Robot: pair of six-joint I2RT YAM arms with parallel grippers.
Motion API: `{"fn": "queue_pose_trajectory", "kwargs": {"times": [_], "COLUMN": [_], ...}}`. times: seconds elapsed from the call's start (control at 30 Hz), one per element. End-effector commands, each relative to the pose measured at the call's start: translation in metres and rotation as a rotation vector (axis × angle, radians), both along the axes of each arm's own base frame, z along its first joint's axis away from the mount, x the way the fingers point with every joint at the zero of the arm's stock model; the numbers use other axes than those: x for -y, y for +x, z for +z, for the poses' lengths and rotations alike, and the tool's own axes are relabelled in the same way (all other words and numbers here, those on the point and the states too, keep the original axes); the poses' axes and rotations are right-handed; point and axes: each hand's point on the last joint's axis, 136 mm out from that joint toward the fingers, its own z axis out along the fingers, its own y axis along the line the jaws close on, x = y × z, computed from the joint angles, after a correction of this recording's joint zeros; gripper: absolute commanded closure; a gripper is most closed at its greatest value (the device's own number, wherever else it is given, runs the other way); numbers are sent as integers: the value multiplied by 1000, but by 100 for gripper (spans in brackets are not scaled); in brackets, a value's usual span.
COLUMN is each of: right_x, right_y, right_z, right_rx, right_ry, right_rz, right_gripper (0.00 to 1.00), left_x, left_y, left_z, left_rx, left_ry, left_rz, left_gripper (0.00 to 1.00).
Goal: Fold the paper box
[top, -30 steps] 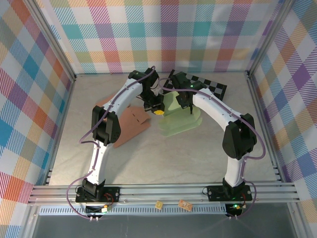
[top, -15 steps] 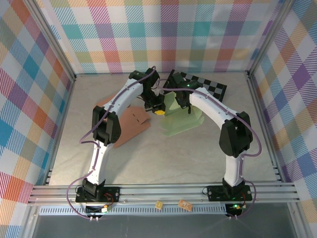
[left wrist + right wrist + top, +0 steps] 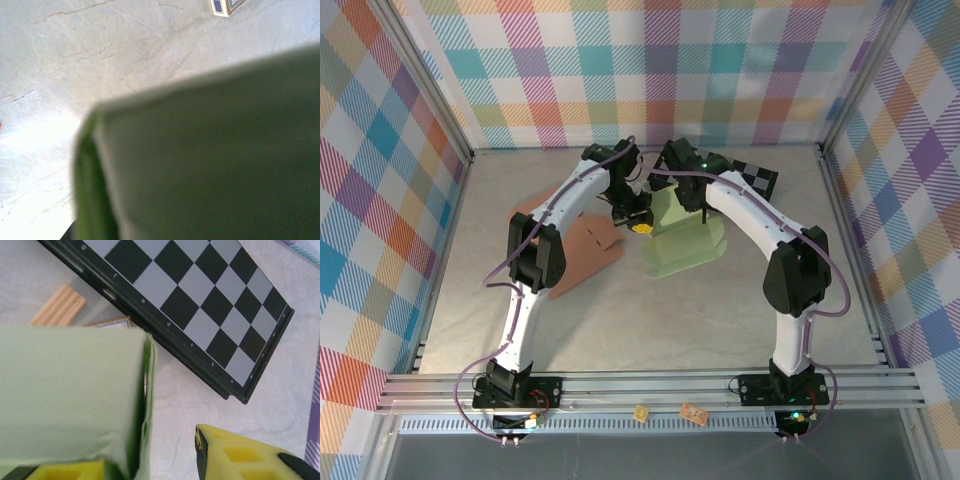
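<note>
The pale green paper box lies partly folded at the table's middle, in front of the chessboard. My left gripper is at the box's left edge, shut on a green flap that fills most of the left wrist view and hides the fingers. My right gripper hovers over the box's back part. In the right wrist view it is open. A raised green wall rests against its left finger, and bare table separates that wall from the right yellow finger.
A black-and-white chessboard lies behind the box. A brown cardboard sheet lies to the left under the left arm. A ribbed wooden block sits beside the board. Two small tan pieces rest on the front rail.
The right gripper's jaws have opened and let go of the green wall, and its wrist has shifted slightly toward the back. The left arm has stayed put.
</note>
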Motion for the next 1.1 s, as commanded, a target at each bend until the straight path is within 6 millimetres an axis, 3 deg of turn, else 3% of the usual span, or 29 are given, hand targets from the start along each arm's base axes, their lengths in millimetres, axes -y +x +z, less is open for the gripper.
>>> {"fn": "queue_pose_trajectory", "kwargs": {"times": [0.0, 0.13, 0.2, 0.3, 0.33, 0.47, 0.57, 0.7, 1.07], "right_x": [-6, -9, -10, -10, -9, -13, -17, -16, -14], "right_y": [-2, -3, -3, -4, -4, -12, -21, -33, -43], "right_z": [3, -10, -12, -13, -13, -12, -15, -24, -35], "right_rx": [-18, -53, -59, -61, -61, -89, -126, -167, -214], "right_ry": [56, 60, 65, 66, 66, 103, 134, 152, 167], "right_rz": [-3, -7, -11, -21, -20, -2, 8, 2, -20], "right_gripper": [57, 64, 74, 98, 100, 100, 100, 100, 100], "left_x": [1, 2, 2, 2, 4, 8, 11, 14, 7], "left_y": [-4, -4, -4, -2, -1, 5, 12, 20, 22], "left_z": [1, 4, 5, 6, 7, 11, 14, 15, 2], "left_rx": [-21, -15, -10, 6, 17, 64, 107, 157, 237], "left_ry": [-5, -13, -17, -23, -30, -62, -86, -108, -102], "left_rz": [-6, -11, -13, -12, -13, 0, 6, 13, 20], "left_gripper": [100, 100, 100, 100, 100, 99, 91, 88, 77]}}
